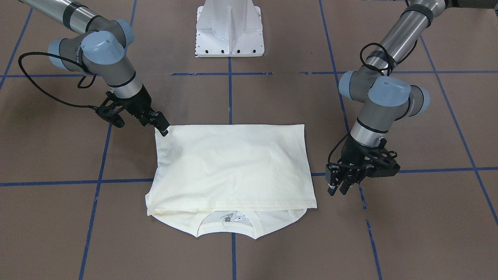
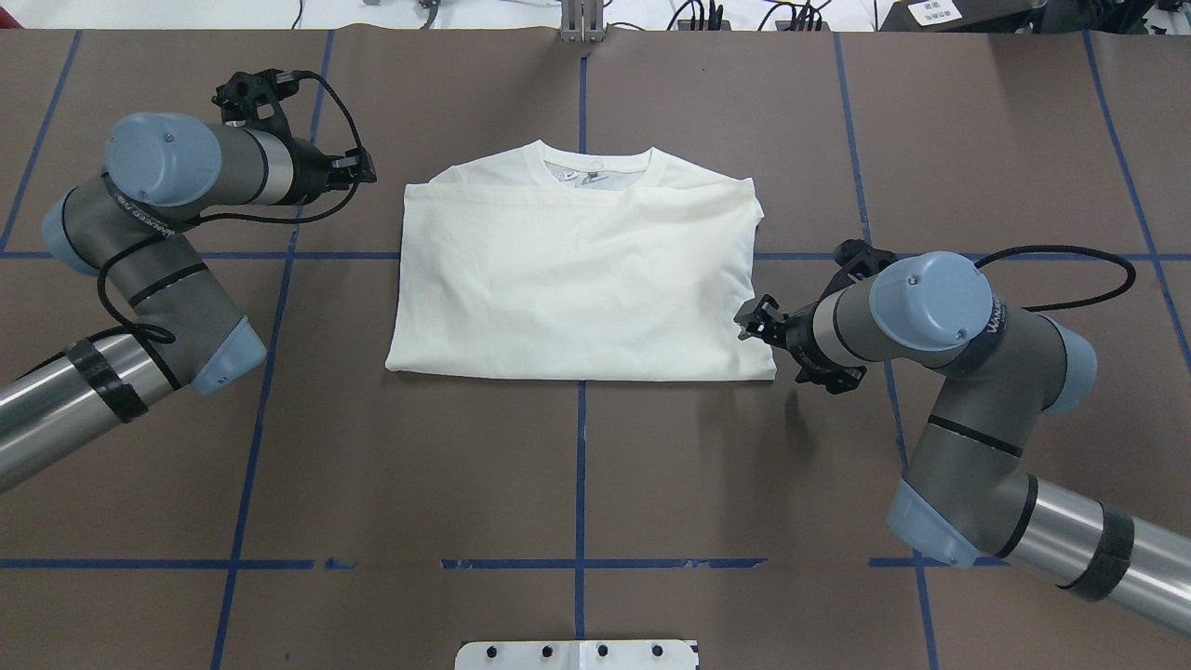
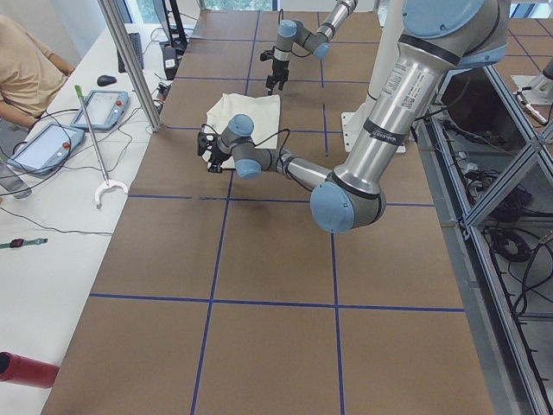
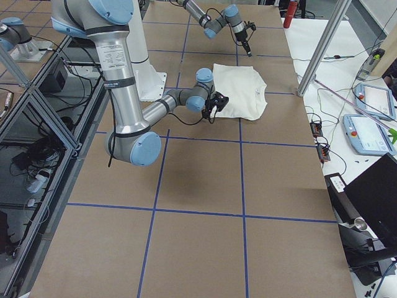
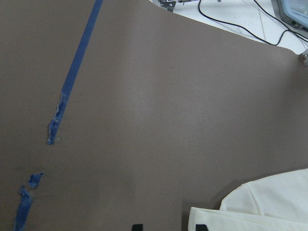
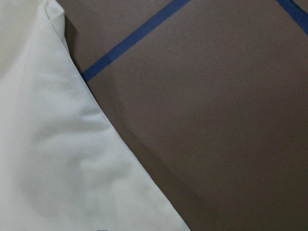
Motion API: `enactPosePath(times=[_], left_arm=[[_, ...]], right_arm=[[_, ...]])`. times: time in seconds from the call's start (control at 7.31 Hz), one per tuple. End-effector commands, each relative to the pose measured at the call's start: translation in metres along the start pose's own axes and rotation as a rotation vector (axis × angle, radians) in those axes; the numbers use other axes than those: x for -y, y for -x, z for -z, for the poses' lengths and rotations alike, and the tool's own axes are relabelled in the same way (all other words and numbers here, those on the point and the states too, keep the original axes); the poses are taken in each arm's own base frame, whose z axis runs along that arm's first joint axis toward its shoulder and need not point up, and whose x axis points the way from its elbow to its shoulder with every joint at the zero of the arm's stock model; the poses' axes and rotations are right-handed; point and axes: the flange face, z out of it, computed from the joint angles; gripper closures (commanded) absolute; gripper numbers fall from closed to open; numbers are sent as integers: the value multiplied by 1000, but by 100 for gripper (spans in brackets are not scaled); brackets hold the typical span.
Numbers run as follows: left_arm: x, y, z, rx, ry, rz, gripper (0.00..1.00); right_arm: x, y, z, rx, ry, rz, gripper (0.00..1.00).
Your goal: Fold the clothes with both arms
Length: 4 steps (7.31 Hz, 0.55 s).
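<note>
The cream shirt lies folded into a flat rectangle on the brown table, plain side up. Its collar pokes out on the side away from the robot. My right gripper sits low at the shirt's robot-side corner, its tip touching the edge, and looks open with no cloth lifted. In its wrist view the shirt lies flat and no fingers show. My left gripper hovers open just off the collar-side corner. In the left wrist view the left gripper holds nothing, beside the shirt.
The white pedestal base stands behind the shirt on the robot's side. Blue tape lines cross the table. Along the far side runs a white bench with tablets and cables. A metal pole stands at the table's edge.
</note>
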Motion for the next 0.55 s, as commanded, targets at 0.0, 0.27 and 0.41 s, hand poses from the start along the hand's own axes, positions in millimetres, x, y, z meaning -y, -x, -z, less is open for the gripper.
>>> enactPosePath(times=[0.0, 0.27, 0.41], left_arm=[[5, 2, 2, 1, -6, 3, 53], [11, 0, 8, -8, -17, 5, 53], [13, -1, 11, -13, -21, 5, 53]], right_arm=[[-4, -6, -8, -19, 9, -1, 22], [-9, -2, -10, -19, 15, 3, 84], [-9, -2, -11, -22, 19, 4, 100]])
